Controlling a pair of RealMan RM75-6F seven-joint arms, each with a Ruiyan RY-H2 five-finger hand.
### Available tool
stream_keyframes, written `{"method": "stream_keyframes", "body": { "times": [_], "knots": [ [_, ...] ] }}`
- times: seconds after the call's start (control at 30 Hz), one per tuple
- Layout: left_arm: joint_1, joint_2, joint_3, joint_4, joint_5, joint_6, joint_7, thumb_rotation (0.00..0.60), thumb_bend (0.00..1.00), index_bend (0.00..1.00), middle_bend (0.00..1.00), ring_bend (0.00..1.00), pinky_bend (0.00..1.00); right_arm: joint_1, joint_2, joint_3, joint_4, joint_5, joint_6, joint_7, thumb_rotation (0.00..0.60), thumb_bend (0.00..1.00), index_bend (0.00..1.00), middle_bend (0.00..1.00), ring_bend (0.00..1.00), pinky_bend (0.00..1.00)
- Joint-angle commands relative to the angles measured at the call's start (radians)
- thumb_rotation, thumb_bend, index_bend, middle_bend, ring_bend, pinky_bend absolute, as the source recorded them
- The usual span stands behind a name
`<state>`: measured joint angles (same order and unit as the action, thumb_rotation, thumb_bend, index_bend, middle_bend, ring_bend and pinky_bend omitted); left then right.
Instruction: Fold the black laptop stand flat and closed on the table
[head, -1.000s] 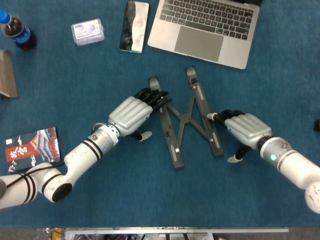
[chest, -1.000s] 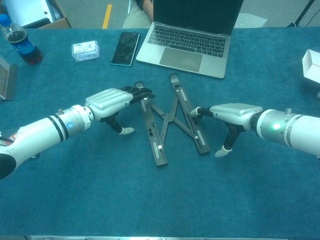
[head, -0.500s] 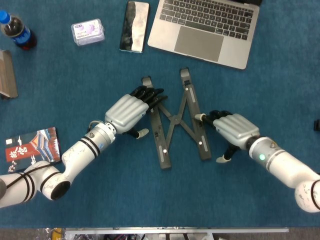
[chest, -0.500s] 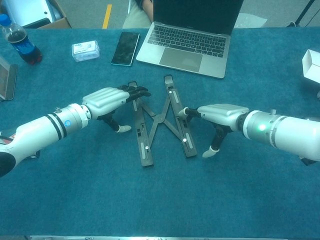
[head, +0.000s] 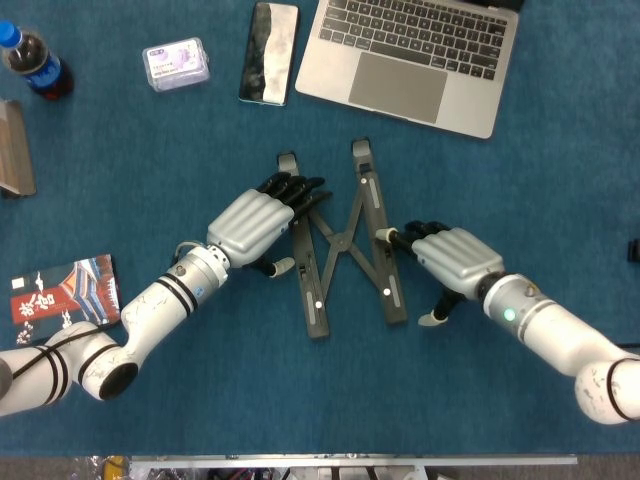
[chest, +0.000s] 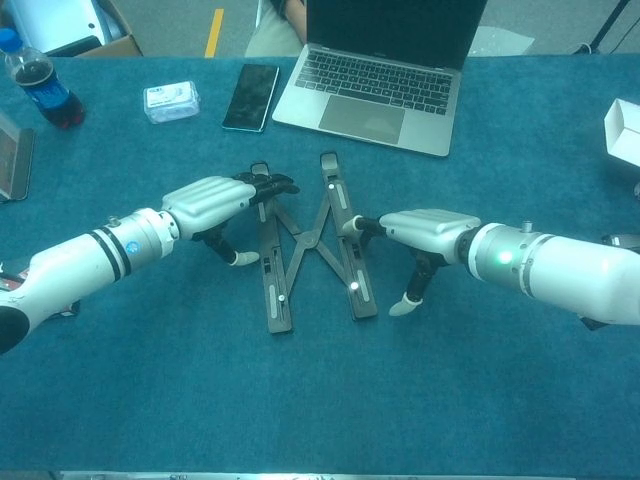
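The dark fingers (head: 292, 190) of the left hand (head: 252, 224) are lying stretched out across the top of the left rail of the black laptop stand (head: 340, 240), grasping nothing, with the thumb hanging down toward the counter (head: 330, 400). The right hand (head: 452, 262) is on the other side, its fingertips (head: 397, 235) touching the outer edge of the right rail while its thumb is pointing down to the blue cloth; it too is spread and closing on nothing. The stand is lying flat in the middle of the counter between the two hands, only partly folded: its two long rails are standing near each other but apart, with the crossed linkage bars showing between them. Behind the stand an open laptop (head: 415, 55) is sitting near the far edge, with a phone (head: 269, 52) lying just to its left. Further left a small clear box (head: 176, 63) is resting with something purple and white inside it; what that is cannot be told. At the far left corner a capped bottle (head: 32, 62) is holding dark liquid. A printed booklet (head: 64, 291) is lying near the left arm.
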<state>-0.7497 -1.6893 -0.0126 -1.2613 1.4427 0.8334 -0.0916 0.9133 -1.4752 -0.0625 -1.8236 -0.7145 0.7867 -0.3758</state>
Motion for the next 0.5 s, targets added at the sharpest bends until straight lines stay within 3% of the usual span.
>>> {"method": "stream_keyframes", "body": {
  "times": [0.03,0.5],
  "knots": [
    [0.000,0.000,0.000,0.000,0.000,-0.001,0.000,0.600,0.28,0.00,0.00,0.00,0.00,0.001,-0.004,0.002,0.003,-0.006,-0.001,0.002,0.600,0.00,0.00,0.10,0.00,0.09],
    [0.001,0.003,0.001,-0.006,0.003,0.001,-0.006,0.600,0.28,0.00,0.00,0.00,0.00,-0.002,-0.028,0.025,0.016,-0.039,0.000,0.023,0.600,0.00,0.00,0.10,0.00,0.09]
  ]
}}
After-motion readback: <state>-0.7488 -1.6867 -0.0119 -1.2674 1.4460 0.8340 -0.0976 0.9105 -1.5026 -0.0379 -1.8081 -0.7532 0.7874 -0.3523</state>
